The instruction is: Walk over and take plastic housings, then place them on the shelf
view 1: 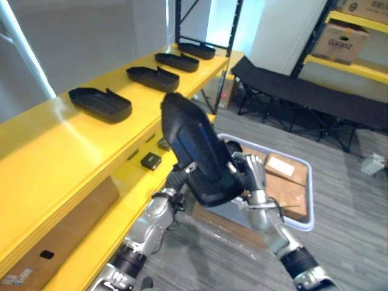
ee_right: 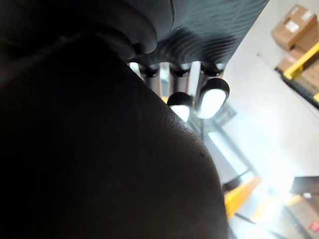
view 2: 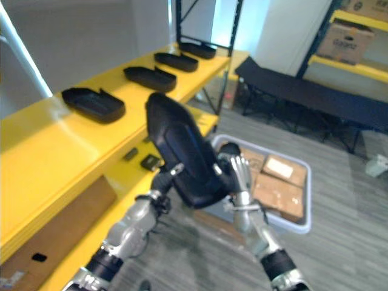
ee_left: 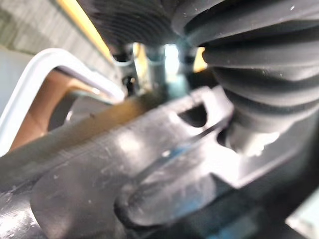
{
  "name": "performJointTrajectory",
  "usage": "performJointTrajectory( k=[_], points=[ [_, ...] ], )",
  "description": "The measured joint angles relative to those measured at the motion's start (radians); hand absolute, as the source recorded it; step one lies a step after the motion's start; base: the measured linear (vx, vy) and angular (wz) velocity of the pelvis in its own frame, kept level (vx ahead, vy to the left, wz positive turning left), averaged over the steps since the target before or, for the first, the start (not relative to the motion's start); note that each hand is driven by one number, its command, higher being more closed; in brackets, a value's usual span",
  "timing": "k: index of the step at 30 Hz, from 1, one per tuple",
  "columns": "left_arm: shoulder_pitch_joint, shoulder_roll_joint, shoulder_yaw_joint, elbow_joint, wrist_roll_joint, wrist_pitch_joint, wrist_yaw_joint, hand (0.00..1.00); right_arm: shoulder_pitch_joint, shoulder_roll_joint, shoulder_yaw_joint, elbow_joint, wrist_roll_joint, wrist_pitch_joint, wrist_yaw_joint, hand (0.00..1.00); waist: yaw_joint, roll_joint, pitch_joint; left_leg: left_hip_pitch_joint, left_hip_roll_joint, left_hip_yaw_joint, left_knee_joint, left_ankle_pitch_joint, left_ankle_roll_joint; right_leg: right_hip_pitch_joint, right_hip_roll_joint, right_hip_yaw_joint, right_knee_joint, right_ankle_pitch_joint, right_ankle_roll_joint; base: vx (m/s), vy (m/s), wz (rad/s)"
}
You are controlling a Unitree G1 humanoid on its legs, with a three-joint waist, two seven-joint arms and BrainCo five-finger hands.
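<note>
Housing is held tilted between your two hands, just off the front edge of the yellow shelf. Your right hand presses its side with fairly straight fingers. Your left hand is underneath, and you cannot tell its grip. Four more housings lie on the shelf.

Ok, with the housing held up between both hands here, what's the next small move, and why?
Probably swing the black plastic housing left, over the bare near stretch of the yellow shelf top. The left hand and right hand carry it beside the shelf edge, and four housings already line the far part.
</note>
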Motion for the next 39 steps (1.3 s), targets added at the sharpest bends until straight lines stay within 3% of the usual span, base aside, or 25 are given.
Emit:
performJointTrajectory(
  k=[7,10,16,20,26,30,34,37,39],
  points=[
    [0.0,0.001,0.039,-0.018,0.031,-0.002,0.004,1.0,0.007,0.003,0.043,-0.001,0.046,-0.024,-0.017,0.0,0.0,0.001,0.0,0.001,0.0,-0.001,0.0,0.0,0.0,0.002,0.0,-0.001,-0.002,0.001,-0.001,0.0,0.0,0.0],
    [0.005,0.001,0.043,-0.056,0.035,-0.008,0.014,1.0,0.019,0.015,0.046,-0.028,0.119,-0.061,-0.03,0.0,0.0,0.004,-0.002,0.001,-0.001,0.001,0.0,0.0,0.0,-0.001,0.0,-0.004,0.0,0.0,-0.003,0.0,0.0,0.0],
    [0.012,-0.076,0.097,-0.127,0.039,-0.101,0.054,1.0,0.022,0.056,0.038,-0.196,0.267,-0.143,-0.038,0.0,-0.002,0.039,-0.021,0.018,0.0,0.011,0.0,0.0,0.0,-0.001,-0.002,0.001,0.012,-0.003,-0.006,-0.01,0.0,-0.05],
    [0.012,-0.089,0.155,-0.128,0.164,-0.118,0.14,1.0,-0.008,0.078,0.01,-0.289,0.332,-0.194,-0.018,0.0,-0.011,0.062,-0.034,0.025,0.001,0.019,-0.005,-0.001,0.0,-0.002,-0.003,0.009,0.015,-0.006,-0.009,-0.05,0.0,-0.08],
    [0.012,-0.083,0.321,-0.135,0.393,-0.201,0.338,1.0,-0.022,0.1,-0.137,-0.444,0.395,-0.186,-0.087,0.0,-0.022,0.063,-0.034,0.033,0.001,0.028,-0.005,-0.001,0.0,-0.002,-0.003,0.02,0.015,-0.004,-0.012,-0.02,0.001,-0.04],
    [0.011,-0.082,0.447,-0.223,0.498,-0.258,0.461,1.0,-0.014,0.118,-0.246,-0.489,0.522,-0.163,-0.084,0.0,-0.029,0.063,-0.034,0.033,0.001,0.031,-0.005,-0.002,-0.001,-0.002,-0.003,0.022,0.012,-0.003,-0.013,0.0,0.0,0.0],
    [0.009,-0.076,0.502,-0.288,0.583,-0.31,0.535,1.0,0.03,0.129,-0.339,-0.506,0.596,-0.156,-0.059,0.0,-0.03,0.063,-0.034,0.033,0.001,0.032,-0.004,-0.003,-0.003,-0.002,-0.003,0.023,0.01,-0.003,-0.013,0.0,0.0,0.0],
    [0.009,-0.073,0.531,-0.321,0.628,-0.326,0.559,1.0,0.095,0.133,-0.411,-0.504,0.69,-0.119,0.029,0.0,-0.034,0.064,-0.033,0.033,0.001,0.034,-0.005,-0.005,-0.003,-0.002,-0.003,0.024,0.008,-0.003,-0.013,0.0,0.0,0.0],
    [0.012,-0.074,0.566,-0.343,0.622,-0.366,0.553,1.0,0.166,0.135,-0.437,-0.495,0.783,-0.069,0.157,0.0,-0.045,0.069,-0.03,0.033,0.001,0.036,-0.005,-0.007,-0.002,-0.003,-0.002,0.025,0.006,-0.003,-0.013,0.0,0.0,0.0]
  ],
)
